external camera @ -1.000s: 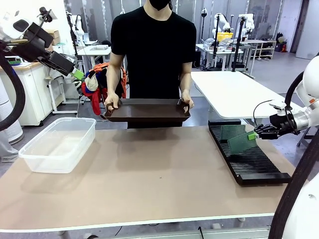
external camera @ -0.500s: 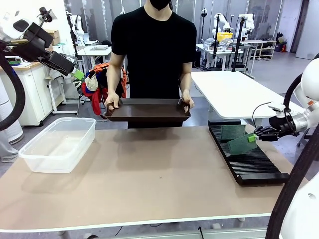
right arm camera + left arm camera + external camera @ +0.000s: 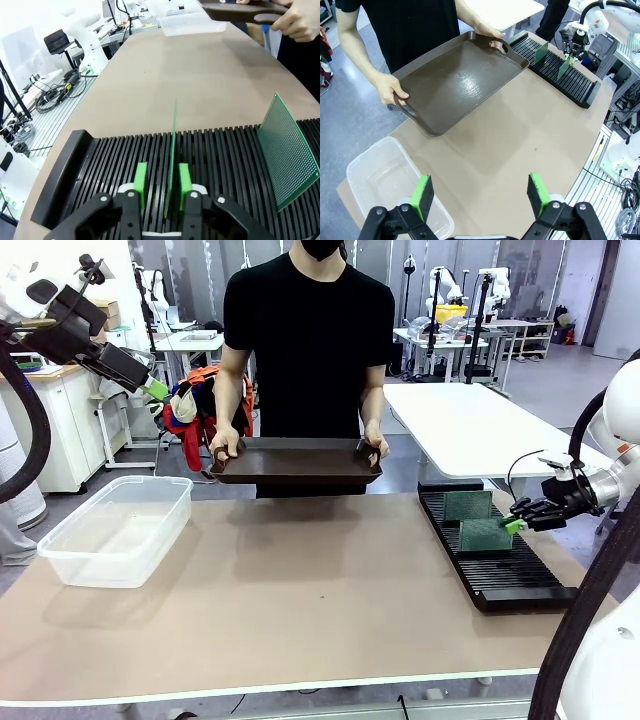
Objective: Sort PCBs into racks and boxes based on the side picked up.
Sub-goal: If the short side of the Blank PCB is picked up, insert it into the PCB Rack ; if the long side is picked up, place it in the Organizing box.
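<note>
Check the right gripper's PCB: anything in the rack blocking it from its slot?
Nothing visible does. The PCB between the right gripper pads stands upright in a slot of the rack; the other PCB stands several slots away, apart.

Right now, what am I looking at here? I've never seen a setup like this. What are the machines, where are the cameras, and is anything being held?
Two white robot arms share a table with a person. One picture looks across the table from the robot's side. The other two come from cameras on each arm's wrist.

The right gripper has green-padded jaws open around a thin green PCB, standing upright in a slot of the black rack. A second PCB already stands in the rack farther back.

The left gripper hangs high above the table, jaws open and empty. Below it sits a clear box with nothing visible inside.

The person's hands hold a brown tray at the far edge.
</note>
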`<state>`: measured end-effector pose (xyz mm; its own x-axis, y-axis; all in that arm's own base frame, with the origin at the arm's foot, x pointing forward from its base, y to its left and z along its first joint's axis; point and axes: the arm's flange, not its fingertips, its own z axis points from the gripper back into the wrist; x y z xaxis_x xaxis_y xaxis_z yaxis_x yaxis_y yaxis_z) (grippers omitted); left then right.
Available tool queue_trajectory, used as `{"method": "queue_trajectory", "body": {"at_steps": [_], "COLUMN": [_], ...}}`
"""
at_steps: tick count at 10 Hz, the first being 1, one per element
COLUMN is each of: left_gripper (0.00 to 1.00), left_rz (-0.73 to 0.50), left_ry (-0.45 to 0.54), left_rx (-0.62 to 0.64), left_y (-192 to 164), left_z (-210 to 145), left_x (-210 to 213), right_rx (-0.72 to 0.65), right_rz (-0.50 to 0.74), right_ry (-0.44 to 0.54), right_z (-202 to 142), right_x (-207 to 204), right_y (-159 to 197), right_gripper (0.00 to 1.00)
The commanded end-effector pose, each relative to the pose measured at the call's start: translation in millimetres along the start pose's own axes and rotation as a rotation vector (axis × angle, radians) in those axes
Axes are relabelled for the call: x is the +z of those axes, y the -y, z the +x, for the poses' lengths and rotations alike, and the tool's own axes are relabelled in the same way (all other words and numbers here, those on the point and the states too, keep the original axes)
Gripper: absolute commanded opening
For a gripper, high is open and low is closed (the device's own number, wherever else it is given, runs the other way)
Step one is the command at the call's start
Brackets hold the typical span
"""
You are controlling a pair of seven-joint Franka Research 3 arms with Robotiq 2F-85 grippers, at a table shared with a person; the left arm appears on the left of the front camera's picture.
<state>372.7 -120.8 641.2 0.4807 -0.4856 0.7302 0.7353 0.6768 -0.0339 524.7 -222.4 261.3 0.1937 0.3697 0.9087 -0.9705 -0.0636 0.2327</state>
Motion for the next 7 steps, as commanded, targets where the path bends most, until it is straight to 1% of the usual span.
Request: {"method": "queue_trajectory", "body": {"at_steps": [1, 2, 3, 4, 5, 6, 7], "left_gripper": [1.0, 1.0, 1.0, 1.0, 1.0, 1.0, 1.0], "left_rz": [-0.012, -0.012, -0.012, -0.012, -0.012, -0.012, -0.012], "left_ry": [-0.001, -0.001, -0.001, -0.001, -0.001, -0.001, -0.001], "left_rx": [0.003, 0.003, 0.003, 0.003, 0.003, 0.003, 0.003], "left_y": [0, 0, 0, 0, 0, 0, 0], "left_z": [-2, -2, -2, -2, -2, -2, -2], "left_x": [0, 0, 0, 0, 0, 0, 0], "right_rx": [0.005, 0.01, 0.021, 0.037, 0.034, 0.004, -0.009], "right_rz": [0.019, 0.027, 0.026, 0.002, -0.022, -0.035, -0.046], "right_ry": [-0.029, -0.035, -0.049, -0.065, -0.084, -0.094, -0.112], "right_z": [3, 5, 8, 13, 22, 31, 39], "right_x": [0, 1, 2, 6, 8, 12, 13], "right_y": [2, 1, -2, -4, -9, -15, -18], "right_gripper": [0.36, 0.62, 0.56, 0.82, 0.76, 1.0, 0.96]}}
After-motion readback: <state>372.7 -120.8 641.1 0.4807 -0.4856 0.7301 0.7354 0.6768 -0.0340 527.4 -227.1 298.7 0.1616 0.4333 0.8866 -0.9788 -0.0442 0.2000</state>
